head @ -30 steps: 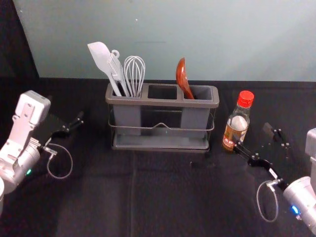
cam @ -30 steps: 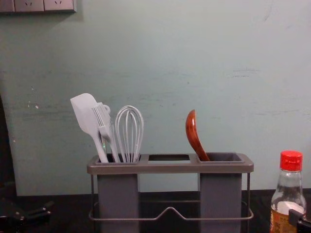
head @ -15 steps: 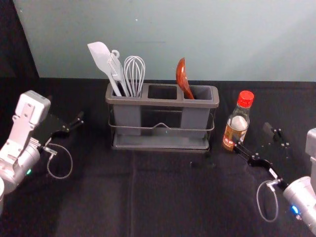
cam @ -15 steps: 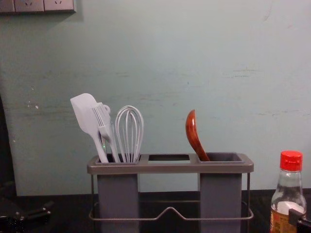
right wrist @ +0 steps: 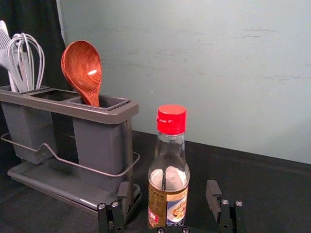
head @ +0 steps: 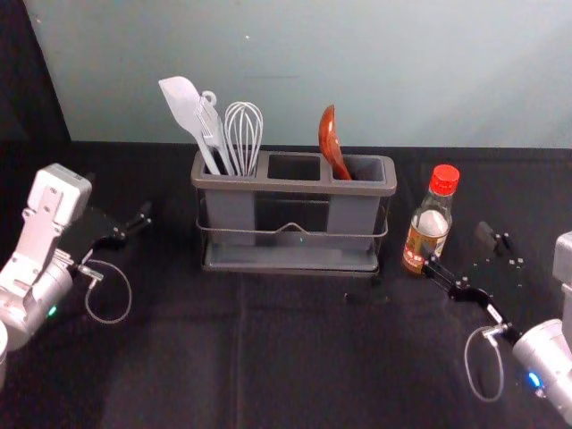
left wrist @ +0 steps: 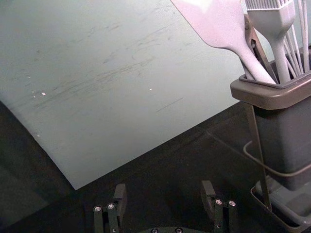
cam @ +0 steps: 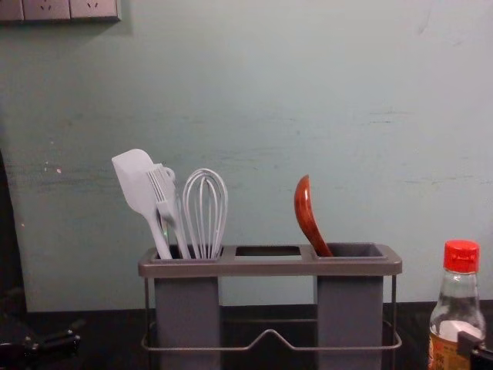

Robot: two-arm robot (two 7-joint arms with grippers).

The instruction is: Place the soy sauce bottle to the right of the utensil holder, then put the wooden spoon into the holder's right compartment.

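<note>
To the right of the grey utensil holder, the red-capped soy sauce bottle stands upright, a small gap from it. The wooden spoon leans bowl-up in the holder's right compartment. My right gripper is open just in front of the bottle; in the right wrist view the bottle rises between the open fingers of my right gripper, with space on both sides. My left gripper is parked left of the holder; in the left wrist view my left gripper stands open and holds nothing.
A white spatula, a brush and a whisk stand in the holder's left compartment. Behind the black-covered table rises a pale wall. Sockets are mounted high on it.
</note>
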